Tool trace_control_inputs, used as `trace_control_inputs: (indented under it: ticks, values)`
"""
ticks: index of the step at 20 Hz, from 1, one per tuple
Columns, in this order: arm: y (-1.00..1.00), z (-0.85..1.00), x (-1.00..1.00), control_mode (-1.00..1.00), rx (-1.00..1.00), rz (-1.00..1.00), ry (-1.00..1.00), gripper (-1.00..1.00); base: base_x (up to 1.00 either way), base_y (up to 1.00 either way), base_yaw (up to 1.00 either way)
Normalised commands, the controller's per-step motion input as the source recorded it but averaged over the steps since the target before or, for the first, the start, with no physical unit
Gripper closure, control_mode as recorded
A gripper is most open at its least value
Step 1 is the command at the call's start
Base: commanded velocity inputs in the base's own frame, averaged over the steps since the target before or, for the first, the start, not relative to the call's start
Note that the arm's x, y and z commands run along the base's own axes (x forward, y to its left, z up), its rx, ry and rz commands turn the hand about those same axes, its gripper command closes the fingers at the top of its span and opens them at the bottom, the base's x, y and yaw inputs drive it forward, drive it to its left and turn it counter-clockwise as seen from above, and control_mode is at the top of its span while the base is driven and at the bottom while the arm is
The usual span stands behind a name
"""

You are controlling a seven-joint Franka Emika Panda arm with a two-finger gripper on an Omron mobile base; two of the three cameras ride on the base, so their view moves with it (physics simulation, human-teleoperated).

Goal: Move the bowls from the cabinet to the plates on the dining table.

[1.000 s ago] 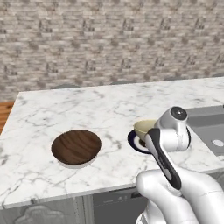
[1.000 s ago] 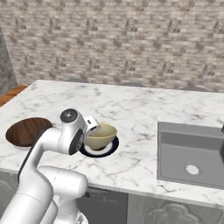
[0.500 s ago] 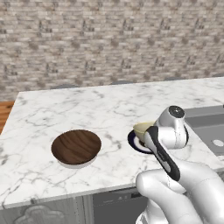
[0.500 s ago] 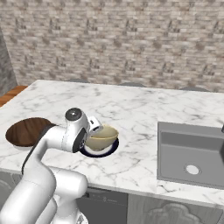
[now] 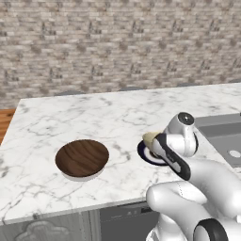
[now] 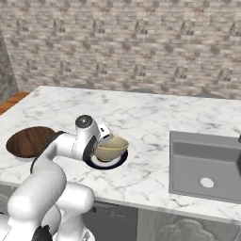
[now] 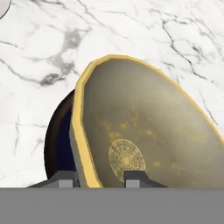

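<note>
- The two-finger gripper [image 7: 98, 178] is pinching the near rim of the smaller, deeper pale yellow-olive bowl [image 7: 144, 131]: in the hand view one dark fingertip is sitting outside the wall and the other inside it, with the rim running up between them.
- That bowl is sitting over the small round dark navy blue plate [image 7: 59, 138], and the plate is peeking out from under its left side. From the right base view the bowl [image 6: 111, 147] is looking a bit tilted on the plate [image 6: 115, 162], though I can't really tell if it's resting fully on it.
- The plate is lying on the big white marble table top with grey veins [image 6: 155, 122], towards its front edge.
- Off to the robot's left, well apart, the wide, shallow dark brown wood-grain bowl [image 5: 82, 158] is sitting on the same marble, with a sliver of the pale whitish-grey plate [image 5: 80, 176] showing under its front.
- On the right, a sunken grey sink basin [image 6: 207, 162] is set into the top.
- Nothing is crowding the yellow bowl besides the robot's own white arm [image 5: 181, 141] covering most of it in the left base view.
- Behind it all, a grey-brown brick wall [image 5: 117, 42] is running across the back.
</note>
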Motion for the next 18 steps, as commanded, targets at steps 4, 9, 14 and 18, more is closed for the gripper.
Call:
trace_control_inputs:
  ticks: [4,9,14,18]
  values:
    - [0.00,-0.31,0.25,-1.00,0.00,0.00,0.00,1.00,0.00,0.00,0.00]
    - [0.00,-0.29,0.17,-1.00,0.00,0.00,0.00,1.00,0.00,0.00,0.00]
    - [0.04,-0.02,0.00,-1.00,0.00,0.00,0.00,1.00,0.00,0.00,0.00]
    - [0.08,-0.09,0.00,-1.00,0.00,0.00,-0.01,1.00,0.00,0.00,0.00]
